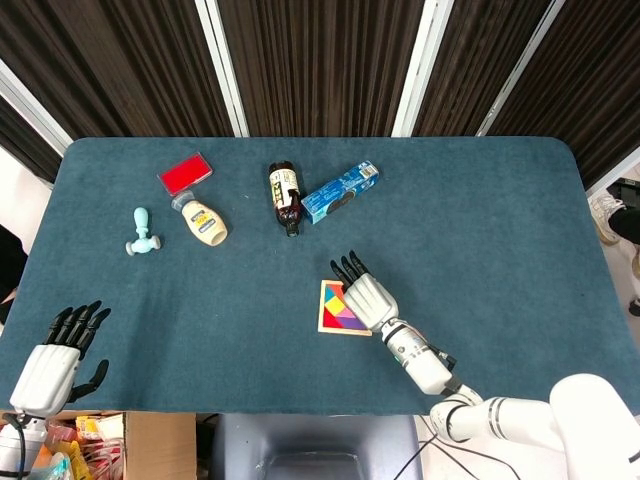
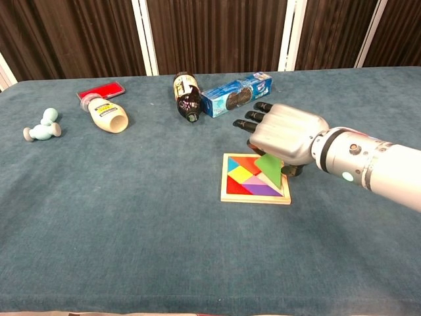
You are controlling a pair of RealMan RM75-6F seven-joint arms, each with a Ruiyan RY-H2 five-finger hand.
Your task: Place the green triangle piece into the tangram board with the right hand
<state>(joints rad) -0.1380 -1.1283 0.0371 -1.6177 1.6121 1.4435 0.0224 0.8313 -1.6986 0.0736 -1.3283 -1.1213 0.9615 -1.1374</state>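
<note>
My right hand [image 2: 281, 136] [image 1: 366, 295] hovers over the right part of the tangram board [image 2: 238, 186] [image 1: 330, 310] and holds the green triangle piece [image 2: 270, 170] from above. The triangle hangs tilted, with its lower tip down at the board's right side. In the head view the hand hides the triangle. The square wooden board shows red, orange, yellow, blue and purple pieces. My left hand [image 1: 55, 352] is at the lower left, over the table's front left corner, with its fingers apart and nothing in it.
At the back stand a dark bottle [image 2: 187, 96] on its side, a blue box [image 2: 237, 94], a cream bottle [image 2: 105, 114] lying down, a red flat case [image 2: 100, 89] and a pale blue toy [image 2: 41, 128]. A cardboard box [image 1: 150, 445] sits below the table's front left.
</note>
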